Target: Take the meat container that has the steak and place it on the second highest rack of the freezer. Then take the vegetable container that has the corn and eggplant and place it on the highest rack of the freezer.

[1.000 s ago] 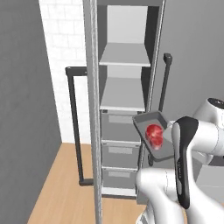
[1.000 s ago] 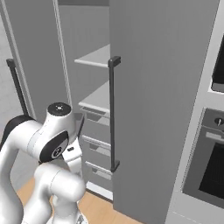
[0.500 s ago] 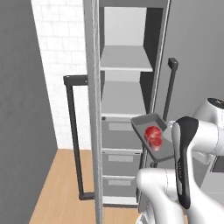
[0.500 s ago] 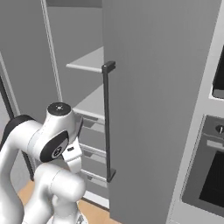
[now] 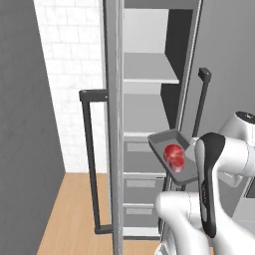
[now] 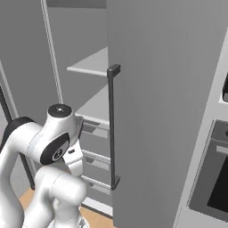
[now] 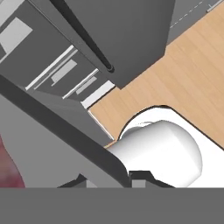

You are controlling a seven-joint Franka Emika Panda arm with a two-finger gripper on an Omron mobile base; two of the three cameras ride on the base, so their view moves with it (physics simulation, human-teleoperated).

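The meat container (image 5: 174, 155) with the steak (image 5: 174, 153) is up in the air, tilted, in front of the open freezer (image 5: 149, 89). The gripper (image 7: 109, 181) holds its edge.

One tray (image 5: 171, 155) carrying one steak (image 5: 174, 153); one freezer (image 5: 149, 124) with two shelf boards (image 5: 148, 68), three drawer fronts (image 5: 142, 189) and two bar handles (image 5: 91, 159); one oven (image 6: 213, 178)

You see tall narrow grey freezer (image 6: 93, 107), pale shelf boards and grey drawer fronts inside, open grey door (image 6: 160, 111) with long dark bar handle (image 6: 112, 129).
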